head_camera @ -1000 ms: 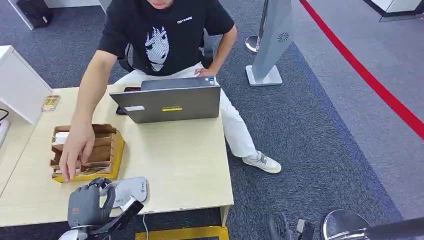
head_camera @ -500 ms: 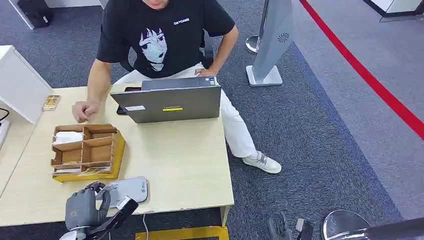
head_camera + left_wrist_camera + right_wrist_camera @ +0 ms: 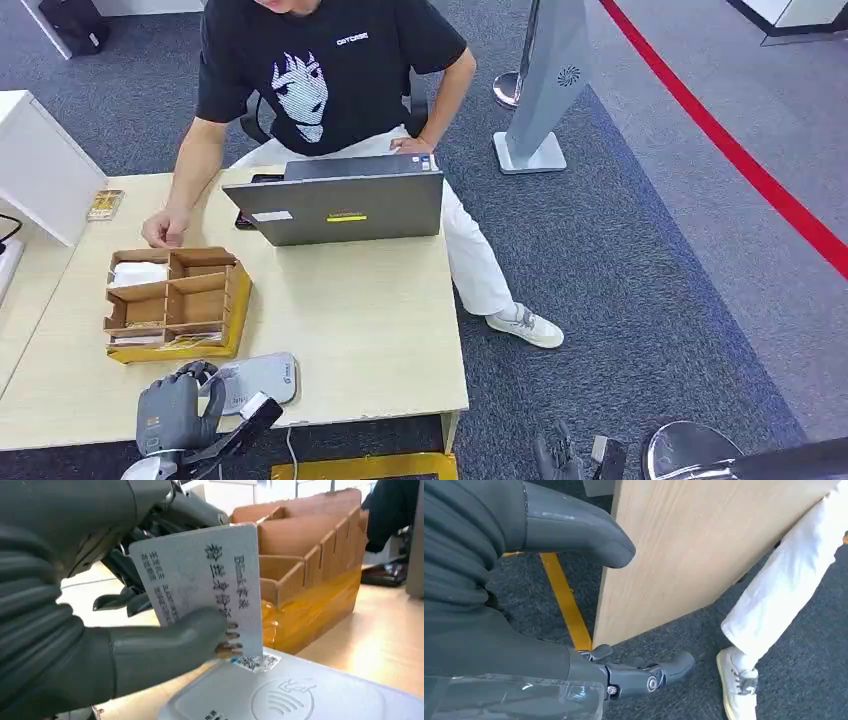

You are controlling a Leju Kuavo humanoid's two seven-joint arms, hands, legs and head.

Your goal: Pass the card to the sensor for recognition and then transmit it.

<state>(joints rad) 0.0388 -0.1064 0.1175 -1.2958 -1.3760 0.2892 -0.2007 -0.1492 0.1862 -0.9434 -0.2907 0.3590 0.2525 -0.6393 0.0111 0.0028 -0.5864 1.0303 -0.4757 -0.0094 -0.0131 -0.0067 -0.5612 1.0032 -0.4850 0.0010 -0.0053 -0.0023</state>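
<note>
Step in hand: presenting card to sensor. Left hand [image 3: 75,630] pinches the white card [image 3: 205,587] between thumb and fingers, card upright just above the grey sensor [image 3: 290,695] at the surface's near edge. Next move likely calls for lowering the card flat over the sensor's wave mark. Right hand [image 3: 589,605] hangs beside the surface, holding nothing, fingers apart. Cardboard organiser [image 3: 175,300] sits just behind; laptop [image 3: 340,205] and a person's hand [image 3: 162,230] lie farther back, neither obstructing.

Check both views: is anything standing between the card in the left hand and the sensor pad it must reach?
Nothing visible blocks it. The left hand holds the card just above the sensor, its lower edge near the pad's corner. The cardboard organizer stands behind, off to the side.
</note>
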